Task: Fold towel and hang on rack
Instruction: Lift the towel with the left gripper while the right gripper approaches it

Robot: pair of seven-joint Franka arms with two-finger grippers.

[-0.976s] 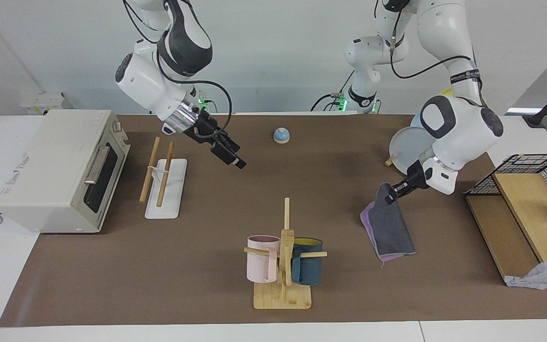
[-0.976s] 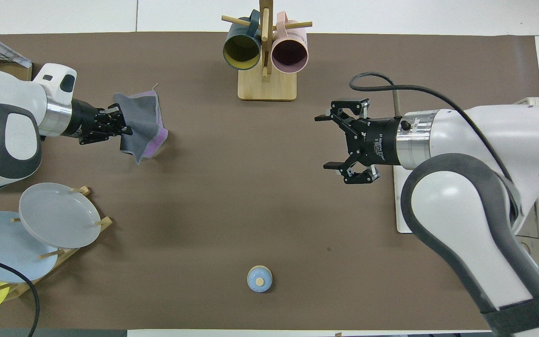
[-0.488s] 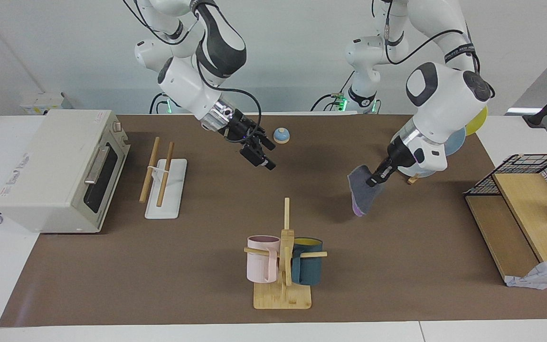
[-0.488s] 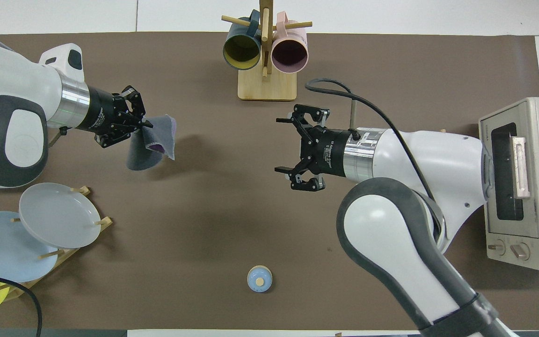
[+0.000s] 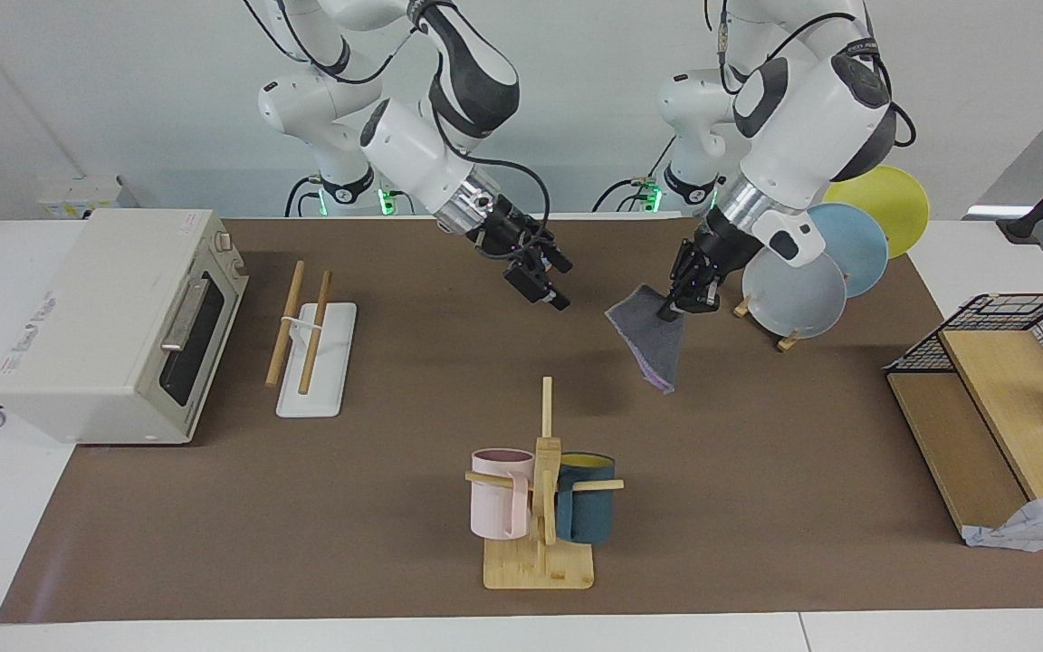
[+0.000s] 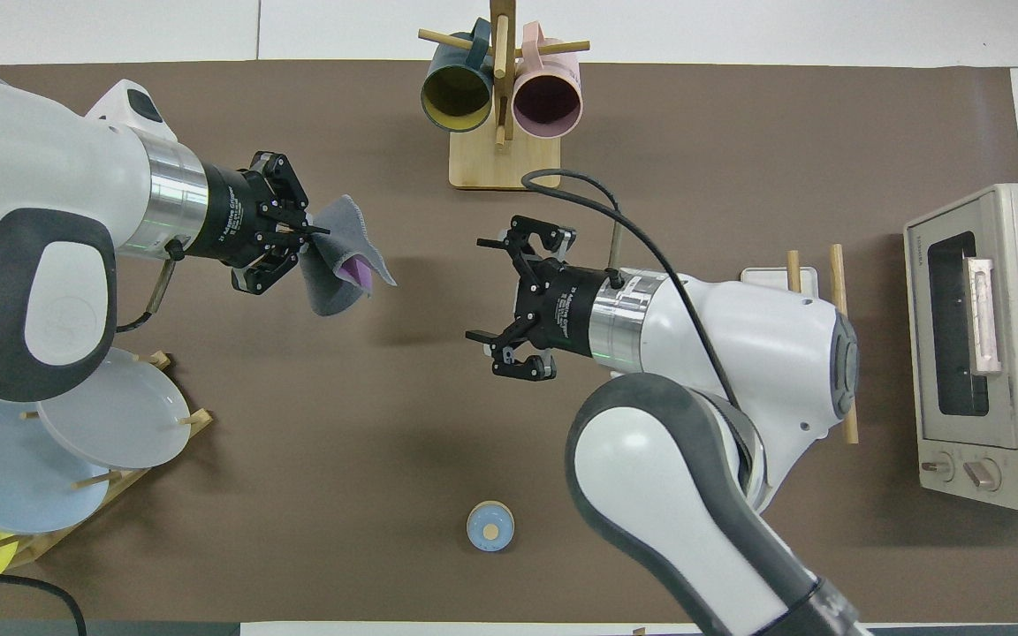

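Towel (image 5: 651, 344) in raised left tool (image 5: 674, 303)

grey-purple towel (image 5: 650, 342), pink mug (image 5: 496, 505), yellow plate (image 5: 884, 198)

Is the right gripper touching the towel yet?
Apart. The facing view shows bare brown table between the open right gripper and the towel, which hangs from the left gripper; the overhead view shows that gap too.

A mug tree (image 5: 540, 489) stands mid-table, a toaster oven (image 5: 114, 321) at the right arm's end.
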